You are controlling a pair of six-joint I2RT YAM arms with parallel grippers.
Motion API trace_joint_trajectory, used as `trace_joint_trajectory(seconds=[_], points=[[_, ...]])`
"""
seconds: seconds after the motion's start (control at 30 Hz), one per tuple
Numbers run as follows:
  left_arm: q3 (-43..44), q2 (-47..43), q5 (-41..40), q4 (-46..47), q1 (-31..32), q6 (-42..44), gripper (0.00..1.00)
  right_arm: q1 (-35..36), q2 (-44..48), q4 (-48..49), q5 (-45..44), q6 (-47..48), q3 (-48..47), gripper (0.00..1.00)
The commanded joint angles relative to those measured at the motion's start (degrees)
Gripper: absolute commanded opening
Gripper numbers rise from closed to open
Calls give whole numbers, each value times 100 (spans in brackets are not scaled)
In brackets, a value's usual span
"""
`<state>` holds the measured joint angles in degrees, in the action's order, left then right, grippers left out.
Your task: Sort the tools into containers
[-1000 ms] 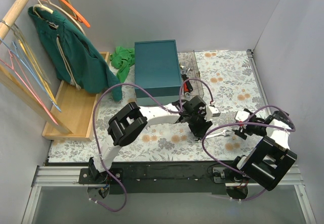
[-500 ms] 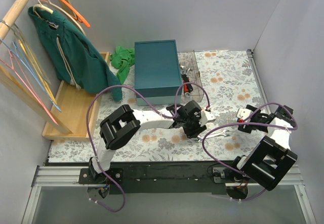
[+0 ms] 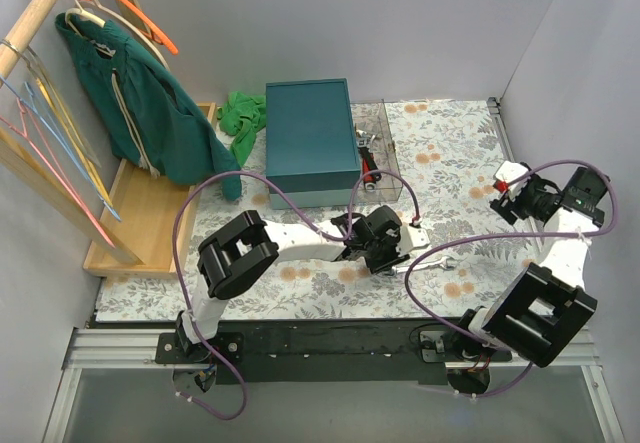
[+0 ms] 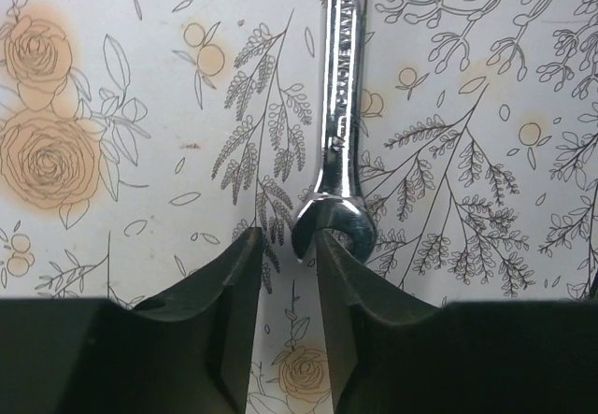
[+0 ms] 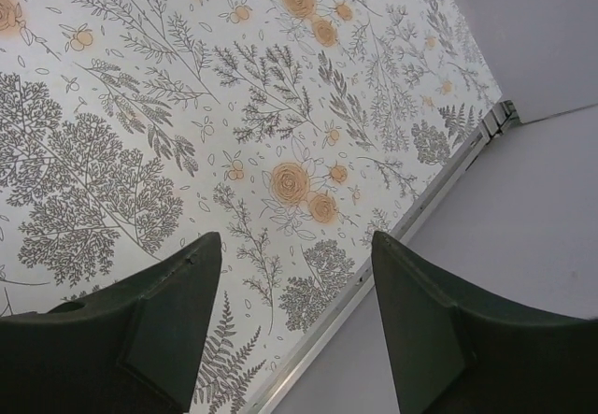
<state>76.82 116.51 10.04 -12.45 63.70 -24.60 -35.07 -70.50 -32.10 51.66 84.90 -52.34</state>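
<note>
Left wrist view shows the spanner [image 4: 338, 106] lying flat on the cloth [image 4: 140, 106], near the cloth's near edge and right of its middle. It looks like rigid polished steel, thin, slick and fairly heavy for its size, so awkward to pinch from flat. Across the narrow shank seems the best hold, since the head would likely slip. The left gripper [image 4: 288, 264] sits at the open head, jaws a narrow slit apart, clamping nothing. The right gripper [image 5: 294, 255], toward the right edge, gapes wide and empty. The clear box [image 3: 388, 163] stands toward the far edge.

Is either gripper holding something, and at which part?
Nothing is held. The silver spanner lies with its open end just before the left gripper; the right gripper is empty.
</note>
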Motion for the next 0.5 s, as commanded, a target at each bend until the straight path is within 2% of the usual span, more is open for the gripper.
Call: trace_joint_trajectory(seconds=[0.0, 0.07, 0.1, 0.17, 0.27, 0.3, 0.37, 0.4, 0.43, 0.47], points=[[-229, 442, -266, -399, 107, 166, 24, 158, -307, -408, -339, -392, -138, 73], [-150, 548, -319, -512, 107, 131, 16, 298, -289, 402, -998, -1051, 108, 75], [-123, 566, -301, -548, 107, 122, 13, 325, -350, 449, -1139, -1237, 49, 75], [-132, 575, -214, -601, 81, 35, 4, 351, -587, 152, -1141, -899, -83, 74], [-71, 478, 373, -759, -77, -254, 0, 360, -352, 19, -1027, 462, 362, 73], [-27, 478, 532, -820, -138, -343, 0, 360, -63, 19, -965, 1501, 782, 74], [149, 504, 1139, -1066, -323, -423, 0, 361, 193, -304, -693, 2535, 1206, 76], [193, 504, 1218, -1093, -367, -484, 0, 369, 247, -610, -605, 3210, 1339, 77], [202, 487, 1446, -1093, -419, -493, 0, 361, 195, -1440, -456, 4296, 1340, 77], [211, 478, 1570, -1102, -446, -458, 0, 360, 134, -1718, -385, 4829, 1357, 77]])
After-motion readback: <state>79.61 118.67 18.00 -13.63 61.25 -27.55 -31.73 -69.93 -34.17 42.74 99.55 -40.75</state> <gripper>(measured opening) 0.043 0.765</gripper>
